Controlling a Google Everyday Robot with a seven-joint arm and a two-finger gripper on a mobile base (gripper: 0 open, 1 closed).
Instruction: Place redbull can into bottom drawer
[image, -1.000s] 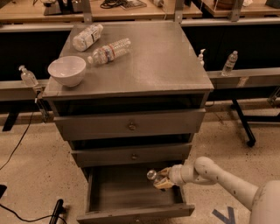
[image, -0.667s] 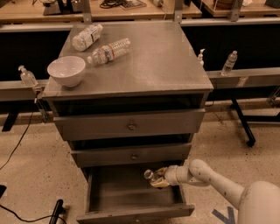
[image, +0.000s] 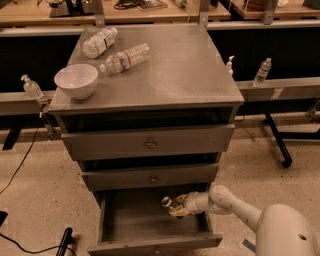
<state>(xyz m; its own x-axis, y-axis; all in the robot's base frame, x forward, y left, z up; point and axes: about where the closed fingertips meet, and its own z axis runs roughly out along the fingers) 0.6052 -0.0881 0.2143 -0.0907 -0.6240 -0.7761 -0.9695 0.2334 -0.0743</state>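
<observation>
Grey metal cabinet (image: 170, 75), three drawers. Top drawer (image: 150, 142) and middle drawer (image: 152, 176) pushed in. Bottom drawer (image: 150, 245) pulled out, plain grey inside.

White arm (image: 235, 202) reaches in from the lower right, across the drawer's right side. Gripper (image: 173, 206) sits over the open bottom drawer, toward its back right, just under the middle drawer's front. Fingers (image: 179, 211) pinch the redbull can (image: 166, 201). The can is held on its side, round shiny end facing left, above the drawer floor. Cannot tell whether it touches the floor.

On the cabinet top: white bowl (image: 76, 80) at the front left corner, and two clear water bottles (image: 99, 42) (image: 125, 57) lying on their sides behind it.
</observation>
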